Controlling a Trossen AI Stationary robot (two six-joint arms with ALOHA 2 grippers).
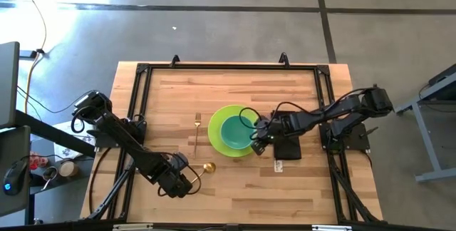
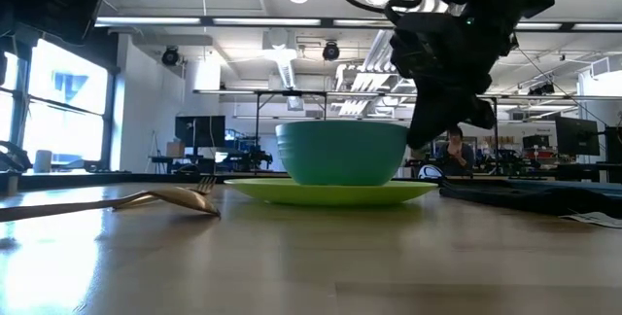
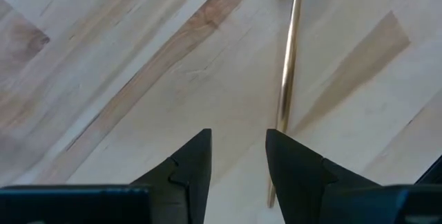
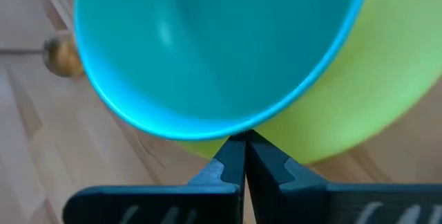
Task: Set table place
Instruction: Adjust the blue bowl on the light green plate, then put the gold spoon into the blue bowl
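Light butcher-block planks form the table [image 1: 178, 88], framed by a black rail. Nearest the front edge, the left gripper [image 1: 187, 181] sits low at the end of its arm, which reaches in diagonally from the left side; its jaws stand apart, with the handle of a gold spoon [image 1: 203, 170] lying just beside one finger [image 3: 297, 172] rather than between the two. Farther back, left of centre, a gold fork [image 1: 197, 132] lies flat, pointing away from the front. At centre, a lime-green plate [image 1: 216, 120] carries a teal bowl [image 1: 234, 132]. The right gripper [image 1: 256, 140], on an arm stretched in from the right side, is at the bowl's right rim, its fingers [image 4: 231, 165] closed together just outside that rim. A dark cloth [image 1: 288, 147] lies under that arm.
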